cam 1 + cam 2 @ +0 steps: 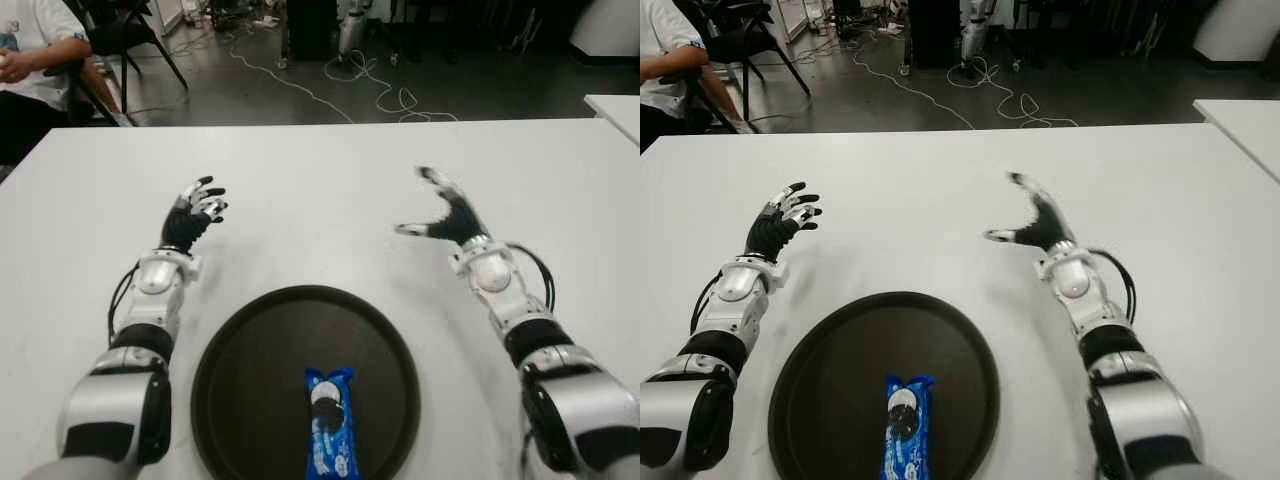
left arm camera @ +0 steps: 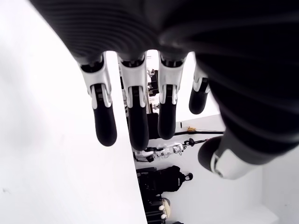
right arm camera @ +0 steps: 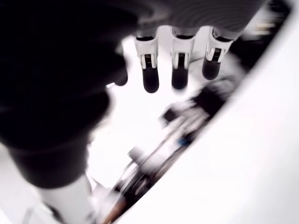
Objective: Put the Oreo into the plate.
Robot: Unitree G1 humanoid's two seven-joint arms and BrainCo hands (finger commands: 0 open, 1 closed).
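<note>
A blue Oreo packet (image 1: 331,424) lies lengthwise inside the round dark plate (image 1: 260,340) near the table's front edge, toward the plate's front right. My left hand (image 1: 196,208) is beyond the plate on its left, fingers loosely spread and holding nothing. Beyond the plate on the right, my right hand (image 1: 441,208) is held with the palm open and the thumb out to the side, also holding nothing. Both wrist views show straight fingers (image 2: 133,116) (image 3: 151,70) with nothing between them.
The white table (image 1: 320,170) stretches wide behind the hands. A seated person (image 1: 30,60) is at the far left corner beside a black chair (image 1: 120,35). Cables run over the dark floor behind. Another white table edge (image 1: 615,105) shows at the right.
</note>
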